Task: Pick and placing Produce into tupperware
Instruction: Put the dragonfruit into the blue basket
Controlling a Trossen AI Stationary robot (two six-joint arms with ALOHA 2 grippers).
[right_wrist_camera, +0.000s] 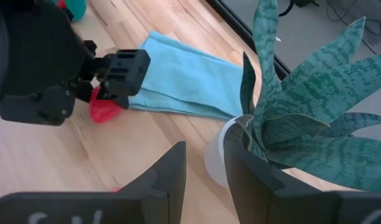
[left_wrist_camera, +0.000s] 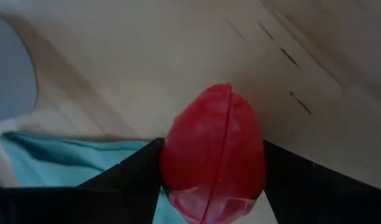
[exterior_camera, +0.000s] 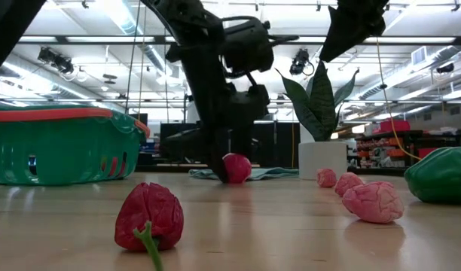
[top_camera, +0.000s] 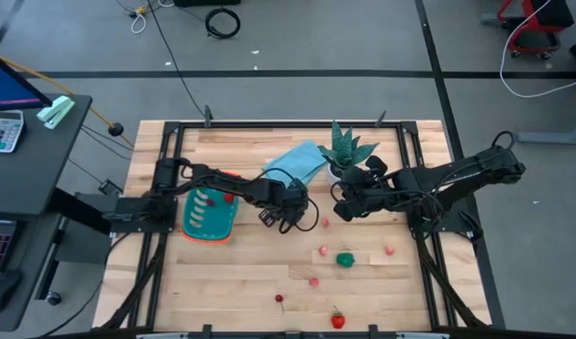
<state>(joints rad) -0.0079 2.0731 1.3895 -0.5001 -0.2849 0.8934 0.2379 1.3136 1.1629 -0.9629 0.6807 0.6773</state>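
Left gripper (top_camera: 269, 217) sits low near the middle of the table, its two dark fingers (left_wrist_camera: 137, 171) closed against a red toy piece (left_wrist_camera: 212, 152) that fills the gap between them, right at the table surface. From table height the same red piece (exterior_camera: 236, 167) shows at the foot of that arm, touching or almost touching the wood. At about nine o'clock from it lies the teal tupperware (top_camera: 209, 213) with its orange rim, under the left arm's forearm. At twelve o'clock is the light blue folded cloth (top_camera: 297, 162), and just past it, toward one o'clock, the spiky potted plant (top_camera: 345, 151).

Loose produce lies toward five o'clock: a pink piece (top_camera: 322, 251), the green piece (top_camera: 345, 258), another pink one (top_camera: 389, 250), and near the front edge a red piece with a green stem (top_camera: 337, 320).

Right gripper (top_camera: 343, 209) hangs beside the plant pot at three o'clock from the left one, fingers a narrow gap apart, holding nothing.
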